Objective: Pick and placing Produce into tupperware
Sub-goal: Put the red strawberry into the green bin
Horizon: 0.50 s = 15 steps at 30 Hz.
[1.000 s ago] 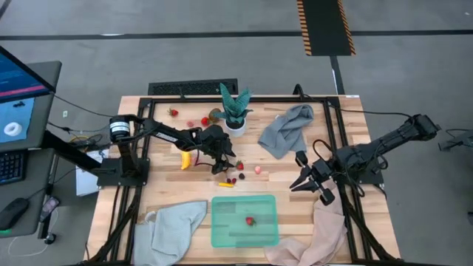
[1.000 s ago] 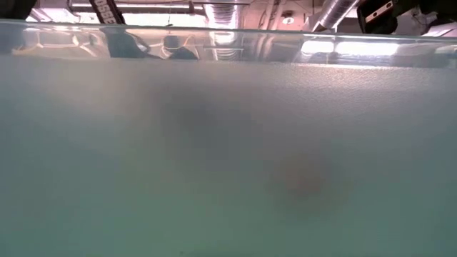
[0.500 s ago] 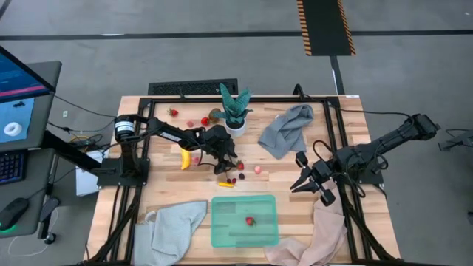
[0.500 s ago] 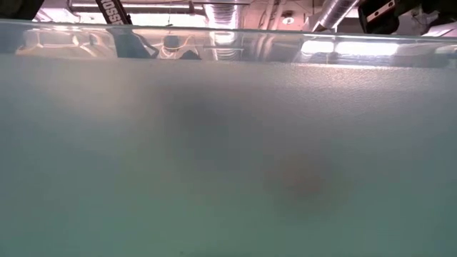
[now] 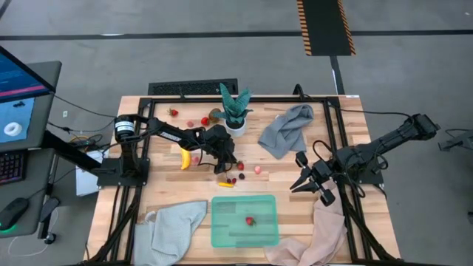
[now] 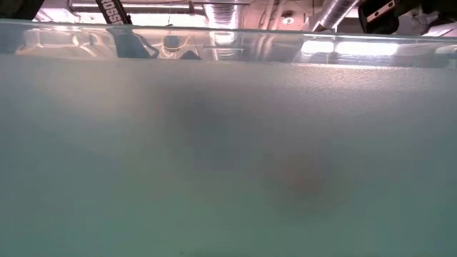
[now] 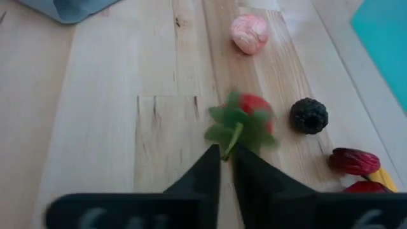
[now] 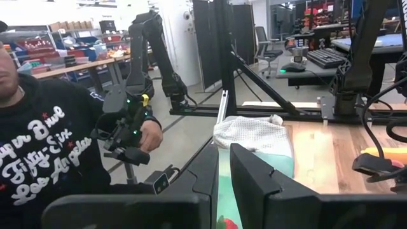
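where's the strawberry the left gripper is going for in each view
High view: strawberry mid-table under the left gripper, above the tupperware.
Low view: not visible; the container wall fills the picture.
Left wrist view: centre, stem between the closed fingertips.
Right wrist view: not in it.
Shared landmark: the blackberry beside it.

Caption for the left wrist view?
Left gripper shut on strawberry stem, blackberry beside it.

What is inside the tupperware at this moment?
The tupperware holds one red strawberry. Nothing else shows through its translucent floor in the high view; the low view is blocked by its frosted wall.
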Tool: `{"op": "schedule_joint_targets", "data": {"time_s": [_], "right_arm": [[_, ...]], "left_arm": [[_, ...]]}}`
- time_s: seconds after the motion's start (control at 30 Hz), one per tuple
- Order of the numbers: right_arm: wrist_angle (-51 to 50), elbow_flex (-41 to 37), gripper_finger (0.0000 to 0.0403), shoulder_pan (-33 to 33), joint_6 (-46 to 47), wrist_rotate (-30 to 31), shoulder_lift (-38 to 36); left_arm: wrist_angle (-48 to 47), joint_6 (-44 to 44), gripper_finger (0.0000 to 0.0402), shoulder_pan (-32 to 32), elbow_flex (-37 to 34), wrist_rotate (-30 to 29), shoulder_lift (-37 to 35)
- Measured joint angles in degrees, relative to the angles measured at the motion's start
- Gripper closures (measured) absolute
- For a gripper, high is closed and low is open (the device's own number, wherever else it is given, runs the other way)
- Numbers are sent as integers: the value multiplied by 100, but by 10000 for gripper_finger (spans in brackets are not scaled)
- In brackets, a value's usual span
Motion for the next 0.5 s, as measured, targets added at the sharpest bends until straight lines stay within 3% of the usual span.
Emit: {"op": "schedule_joint_targets", "data": {"time_s": [0.23, 0.5], "right_arm": [[0, 0, 339, 0, -1, 0, -1], [-22, 0, 339, 0, -1, 0, -1]], "left_arm": [[97, -69, 395, 0, -3, 16, -2], [178, -232, 398, -87, 242, 590, -7]]}}
